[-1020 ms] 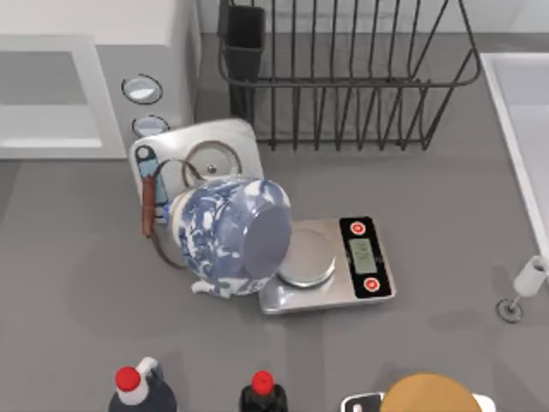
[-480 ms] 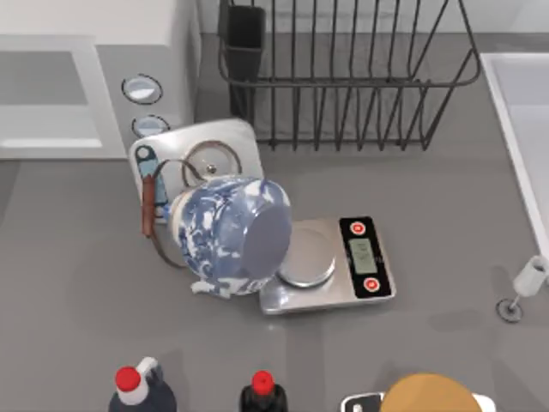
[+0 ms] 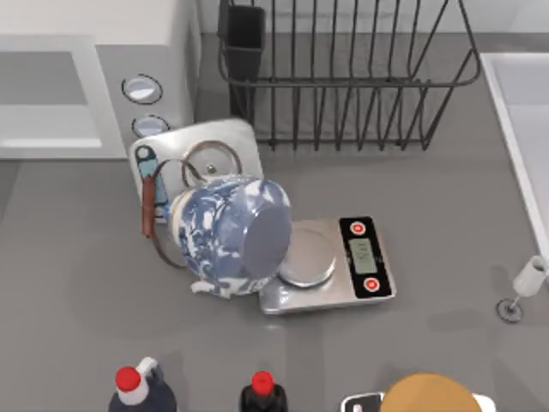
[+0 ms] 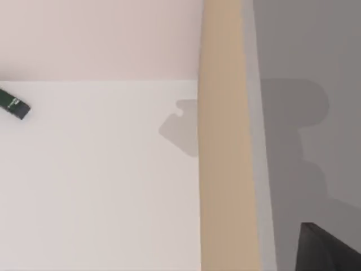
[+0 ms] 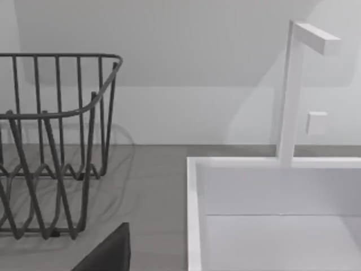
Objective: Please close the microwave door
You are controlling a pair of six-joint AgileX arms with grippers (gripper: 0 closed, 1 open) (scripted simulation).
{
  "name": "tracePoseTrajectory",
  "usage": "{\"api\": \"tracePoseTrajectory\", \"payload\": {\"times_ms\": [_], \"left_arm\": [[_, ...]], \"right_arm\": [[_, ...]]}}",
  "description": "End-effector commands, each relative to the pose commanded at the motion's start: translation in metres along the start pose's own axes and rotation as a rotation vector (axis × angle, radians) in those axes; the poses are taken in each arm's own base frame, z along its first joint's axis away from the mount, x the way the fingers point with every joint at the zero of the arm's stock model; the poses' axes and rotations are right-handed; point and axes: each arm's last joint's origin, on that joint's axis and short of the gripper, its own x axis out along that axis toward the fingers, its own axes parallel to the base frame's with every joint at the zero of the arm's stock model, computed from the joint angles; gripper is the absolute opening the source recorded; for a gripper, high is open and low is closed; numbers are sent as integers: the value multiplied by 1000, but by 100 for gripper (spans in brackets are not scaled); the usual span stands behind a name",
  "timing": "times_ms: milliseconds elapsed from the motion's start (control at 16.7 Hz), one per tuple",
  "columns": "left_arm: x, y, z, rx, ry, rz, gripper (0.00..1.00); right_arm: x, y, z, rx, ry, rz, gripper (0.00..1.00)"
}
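The white microwave (image 3: 163, 51) stands at the table's back left, with two round dials (image 3: 141, 88) on its front. Left of the dials lies the microwave door (image 3: 51, 146), a white-framed panel with a pale grey window; how far it stands open I cannot tell. The left wrist view looks past the table's tan edge (image 4: 221, 169) to a pale floor, and a dark part of my left gripper (image 4: 333, 251) shows at the corner. The right wrist view faces the rack and sink, with a dark part of my right gripper (image 5: 110, 254) at its border.
A blue-and-white teapot (image 3: 227, 236) lies on its side against a silver scale (image 3: 343, 257). A silver square plate with a ring (image 3: 206, 154) leans by the dials. The black wire rack (image 3: 343, 77) is behind, a white sink (image 5: 271, 214) at right, two red-capped bottles (image 3: 137, 390) in front.
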Motion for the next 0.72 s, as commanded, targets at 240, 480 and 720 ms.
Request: {"api": "tracePoseTrajectory", "payload": {"times_ms": [240,480,720], "left_arm": [[2,0,-2,-1,1,-1,0],[1,-12,4,8,-4,2,0],[3,-60,2,-1,8,-9,0]], "right_arm": [[0,0,0,0,0,0,100],[0,0,0,0,0,0,100],[0,0,0,0,0,0,100]]}}
